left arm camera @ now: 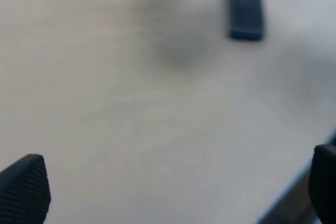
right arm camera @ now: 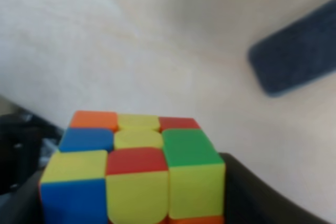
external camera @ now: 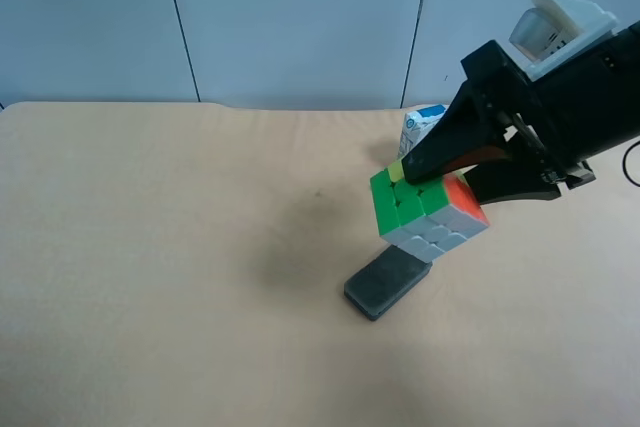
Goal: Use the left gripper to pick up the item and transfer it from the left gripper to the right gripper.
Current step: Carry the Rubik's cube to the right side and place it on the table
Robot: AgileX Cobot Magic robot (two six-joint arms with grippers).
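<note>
The puzzle cube [external camera: 428, 215] hangs above the table, tilted, with its green face and a grey-white face showing in the exterior high view. The right gripper [external camera: 432, 179], black jaws on the arm with the pale grey housing [external camera: 555, 27], is shut on it. In the right wrist view the cube [right arm camera: 134, 169] fills the space between the dark jaws, showing yellow, red, green, blue and orange stickers. The left gripper [left arm camera: 173, 190] is open and empty, with only its two black fingertips [left arm camera: 23, 190] in the left wrist view, well above the table. It is out of the exterior high view.
A dark grey oblong block [external camera: 388, 283] lies on the beige table [external camera: 150, 247] just below the cube; it also shows in the right wrist view [right arm camera: 296, 56] and the left wrist view [left arm camera: 246, 10]. A white-and-blue milk carton [external camera: 420, 127] stands behind the gripper.
</note>
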